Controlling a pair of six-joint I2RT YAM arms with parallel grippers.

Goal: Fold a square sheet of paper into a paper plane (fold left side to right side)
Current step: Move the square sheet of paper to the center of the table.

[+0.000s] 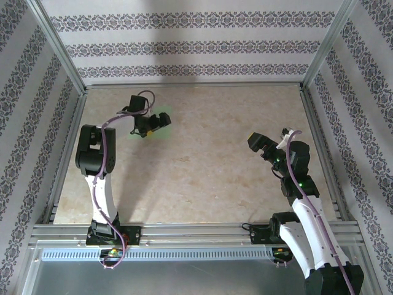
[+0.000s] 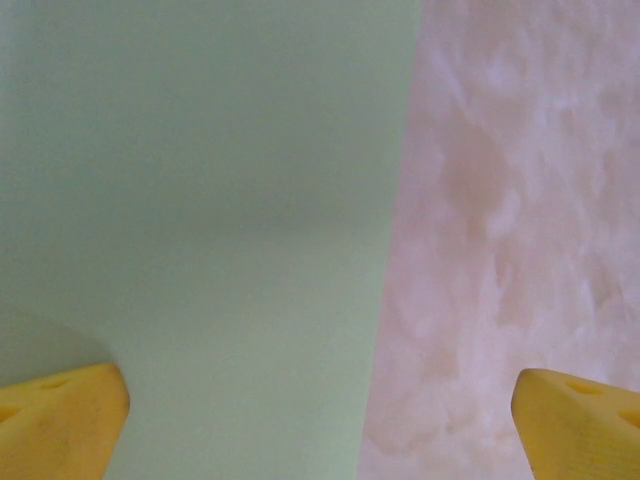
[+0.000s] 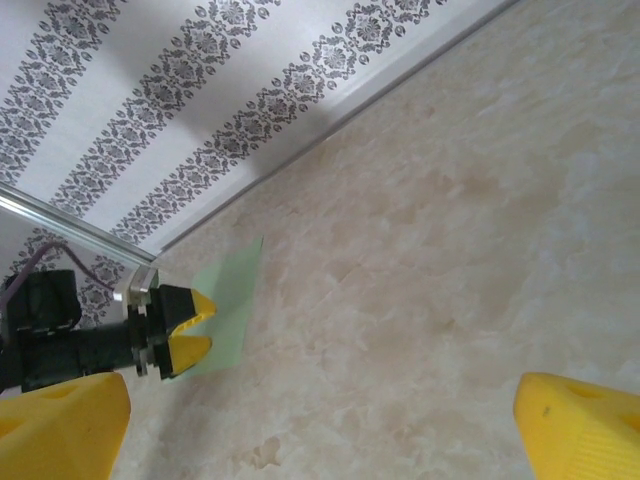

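Observation:
The square sheet of paper (image 1: pixel 166 114) is light green and lies flat on the beige table at the back left. My left gripper (image 1: pixel 155 124) hovers over it, open. In the left wrist view the sheet (image 2: pixel 200 220) covers the left part, and its right edge runs down between the two yellow fingertips (image 2: pixel 62 420); nothing is between them. My right gripper (image 1: pixel 256 142) stands open over bare table at the right, far from the sheet. From the right wrist I see the left gripper (image 3: pixel 196 325) over the paper (image 3: pixel 232 285).
Metal rails (image 1: pixel 67 153) and patterned walls (image 1: pixel 184 46) enclose the table on three sides. The mottled tabletop (image 1: pixel 202 153) stretches wide between the two arms. The sheet lies close to the back left corner.

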